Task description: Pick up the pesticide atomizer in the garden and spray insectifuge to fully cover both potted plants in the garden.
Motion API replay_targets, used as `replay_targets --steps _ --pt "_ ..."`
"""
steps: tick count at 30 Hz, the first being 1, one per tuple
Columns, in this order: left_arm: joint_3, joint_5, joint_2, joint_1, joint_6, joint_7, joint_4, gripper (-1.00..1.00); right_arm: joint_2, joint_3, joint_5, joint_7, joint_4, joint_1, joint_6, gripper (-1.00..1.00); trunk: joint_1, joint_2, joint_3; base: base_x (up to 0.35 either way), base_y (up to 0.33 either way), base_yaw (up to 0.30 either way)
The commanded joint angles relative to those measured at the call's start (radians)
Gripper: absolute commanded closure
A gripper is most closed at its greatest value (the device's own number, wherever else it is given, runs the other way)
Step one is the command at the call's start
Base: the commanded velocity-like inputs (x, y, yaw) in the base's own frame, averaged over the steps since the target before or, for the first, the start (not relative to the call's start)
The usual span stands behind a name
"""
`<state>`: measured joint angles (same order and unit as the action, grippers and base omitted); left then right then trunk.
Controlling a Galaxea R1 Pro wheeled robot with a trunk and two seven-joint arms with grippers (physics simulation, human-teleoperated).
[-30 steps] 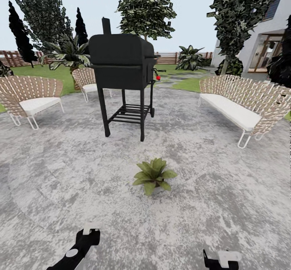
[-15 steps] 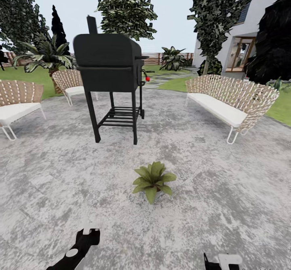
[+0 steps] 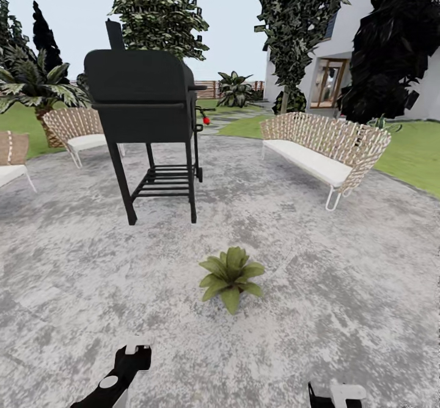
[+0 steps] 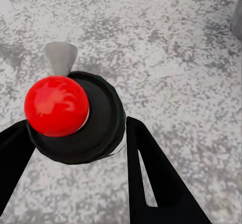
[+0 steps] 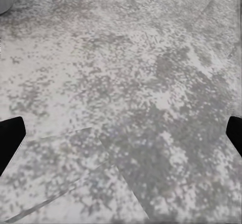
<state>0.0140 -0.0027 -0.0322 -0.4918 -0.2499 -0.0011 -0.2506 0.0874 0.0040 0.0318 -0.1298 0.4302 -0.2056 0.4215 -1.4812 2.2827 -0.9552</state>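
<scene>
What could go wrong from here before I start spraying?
1. The potted plant sits well ahead of the left gripper, which seems to hold the pesticide atomizer. Spray from here may fall short.
2. The grill stands just beyond the plant, so driving closer could clip its legs.
3. The head view shows one potted plant, so the second must be found.

Glossy black robot arms with pale fittings.
The left black arm (image 3: pixel 116 376) carries a round grey disc and a white bracket at its end; the right black gripper (image 3: pixel 335 394) has a white block, and its flat black fingers (image 5: pixel 11 138) taper.
</scene>
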Motion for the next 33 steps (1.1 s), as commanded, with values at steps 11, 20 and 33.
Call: replay_targets --steps 11,20,33 --pt "0.001 0.000 0.000 0.001 -0.003 0.000 0.001 1.00 0.000 0.001 0.003 -0.004 -0.001 -0.001 0.003 -1.00 0.000 0.000 -0.001 0.088 0.315 -0.260" --pt "0.001 0.000 0.000 0.000 -0.003 0.000 0.001 1.00 0.000 0.001 0.003 -0.004 -0.001 -0.001 0.003 -1.00 0.000 0.000 -0.001 0.088 0.315 -0.260" --pt "0.001 0.000 0.000 -0.001 -0.003 0.000 -0.001 1.00 0.000 0.001 0.003 -0.004 -0.001 -0.001 0.003 -1.00 0.000 0.000 -0.001 0.090 0.315 -0.260"
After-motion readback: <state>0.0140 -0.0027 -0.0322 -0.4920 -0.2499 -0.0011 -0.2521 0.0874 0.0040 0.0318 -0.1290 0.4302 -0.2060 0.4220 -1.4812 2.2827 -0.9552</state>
